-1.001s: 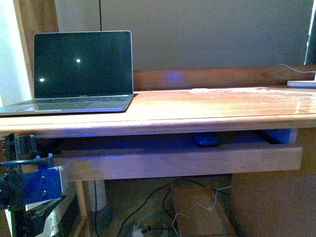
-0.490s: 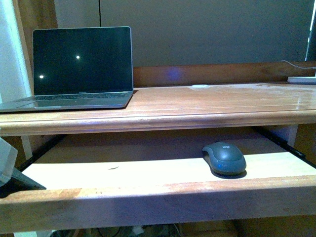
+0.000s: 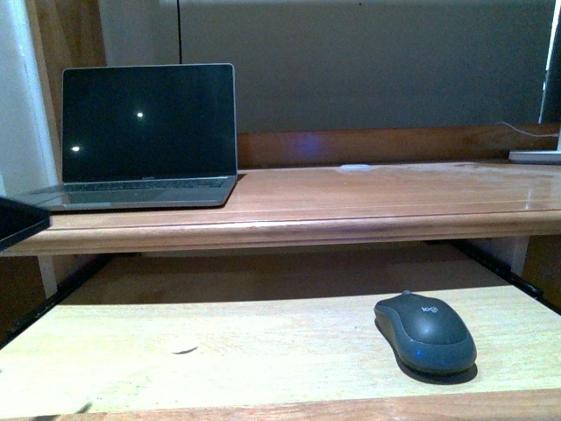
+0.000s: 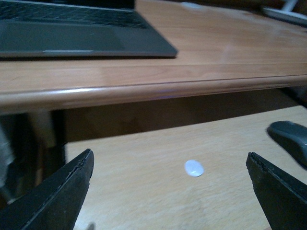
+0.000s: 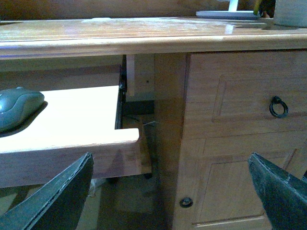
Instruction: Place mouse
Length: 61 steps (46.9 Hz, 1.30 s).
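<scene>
left gripper (image 4: 169, 155): jaws wide, empty, above the tray (image 4: 144, 158) | right gripper (image 5: 170, 155): jaws wide, empty, off the tray's end | mouse (image 3: 425, 331): on tray, between both grippers, long axis pointing away from them | nearer arm: probably left

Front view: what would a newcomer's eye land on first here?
The dark grey mouse lies on the pale slid-out shelf under the desk top, toward the shelf's right side. Up on the desk top, at the left, stands an open laptop with a dark screen. The left hand and right hand are both open and empty.
</scene>
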### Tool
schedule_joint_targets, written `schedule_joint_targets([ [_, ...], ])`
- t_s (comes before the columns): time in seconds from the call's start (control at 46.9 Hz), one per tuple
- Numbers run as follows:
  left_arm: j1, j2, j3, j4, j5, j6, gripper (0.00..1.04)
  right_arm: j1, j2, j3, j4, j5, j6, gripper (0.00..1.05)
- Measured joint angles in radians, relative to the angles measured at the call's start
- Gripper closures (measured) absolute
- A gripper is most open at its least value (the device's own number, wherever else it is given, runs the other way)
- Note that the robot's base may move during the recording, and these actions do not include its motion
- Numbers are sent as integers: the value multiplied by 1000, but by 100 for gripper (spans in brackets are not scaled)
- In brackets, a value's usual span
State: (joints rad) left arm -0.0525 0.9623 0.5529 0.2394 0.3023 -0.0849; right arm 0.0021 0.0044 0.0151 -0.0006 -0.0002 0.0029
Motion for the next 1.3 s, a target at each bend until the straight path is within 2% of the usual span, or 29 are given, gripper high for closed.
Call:
schedule_joint_targets([
  [0.085,-63,-211,-76,-116,-174,0,8,0,0,0,0,0,0,7],
  [0.32,-269,-628,-177,-351,-524,9,8,0,0,0,0,0,0,7],
  [0.405,-311,-699,-221,-296,-644,40,19,0,0,0,0,0,0,7],
  [0.469,-301,-730,-264,-273,-646,51,28,0,0,0,0,0,0,7],
  [0.596,-212,-803,-381,-255,-541,66,49,0,0,0,0,0,0,7],
  [0.746,-120,-872,-469,-246,-463,70,72,0,0,0,0,0,0,7],
  [0.831,-15,-892,-481,-247,-330,74,86,0,0,0,0,0,0,7],
  [0.937,42,-904,-486,-247,-313,72,103,0,0,0,0,1,0,7],
  [1.299,47,-955,-545,-244,-303,76,102,0,0,0,0,0,0,7],
])
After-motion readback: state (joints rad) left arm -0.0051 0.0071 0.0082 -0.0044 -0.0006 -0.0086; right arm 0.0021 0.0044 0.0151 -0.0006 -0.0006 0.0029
